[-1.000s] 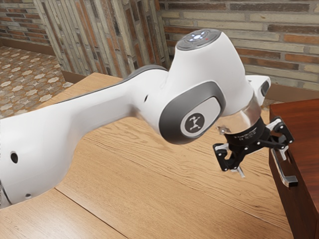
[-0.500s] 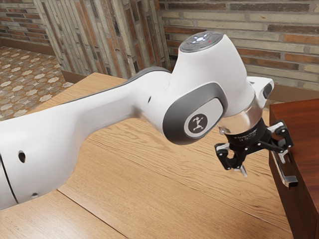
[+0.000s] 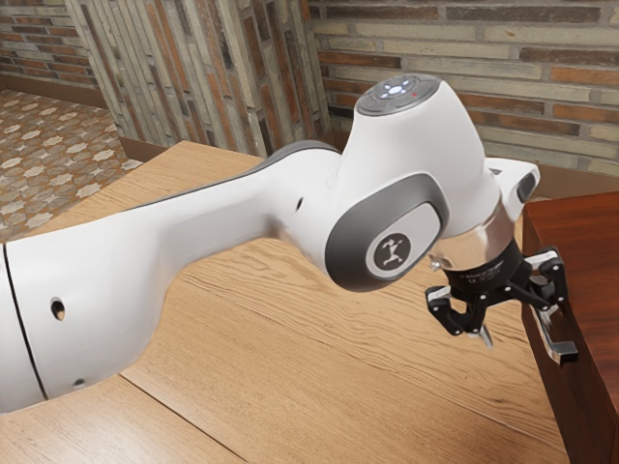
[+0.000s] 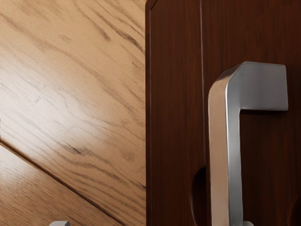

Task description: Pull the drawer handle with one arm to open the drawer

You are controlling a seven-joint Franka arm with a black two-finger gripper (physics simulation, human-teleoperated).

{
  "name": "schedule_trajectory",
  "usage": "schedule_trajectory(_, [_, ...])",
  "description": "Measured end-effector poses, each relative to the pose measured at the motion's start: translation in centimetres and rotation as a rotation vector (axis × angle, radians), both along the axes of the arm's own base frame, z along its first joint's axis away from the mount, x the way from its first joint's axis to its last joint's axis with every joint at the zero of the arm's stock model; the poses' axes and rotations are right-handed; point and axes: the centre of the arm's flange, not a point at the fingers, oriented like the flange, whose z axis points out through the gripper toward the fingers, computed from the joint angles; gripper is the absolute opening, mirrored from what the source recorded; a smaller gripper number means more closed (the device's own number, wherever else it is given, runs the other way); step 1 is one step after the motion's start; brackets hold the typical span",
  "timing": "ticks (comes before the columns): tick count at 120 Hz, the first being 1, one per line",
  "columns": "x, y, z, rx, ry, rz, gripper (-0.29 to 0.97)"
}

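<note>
The white arm has a small white mark like a little figure on its gray round part. The tiny writing above the fingers is too small to read. The handle is a shiny silver bar with bent ends. It sits on the dark red-brown drawer, at the surface's edge on the exterior view's right. The fingers are spread wide and hold nothing. One is right by the handle's top end.

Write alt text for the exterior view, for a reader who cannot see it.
A white robot arm reaches from the exterior view's left across a light wooden table. Its black gripper is open, right beside the silver handle of a dark wooden drawer at the view's right edge. Brick walls stand behind.
</note>
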Motion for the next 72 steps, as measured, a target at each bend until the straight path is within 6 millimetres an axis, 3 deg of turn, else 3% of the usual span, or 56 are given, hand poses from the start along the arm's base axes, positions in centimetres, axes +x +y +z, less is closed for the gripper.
schedule_trajectory(72, [-1.8,2.8,-0.2,0.01,0.014,0.002,0.38])
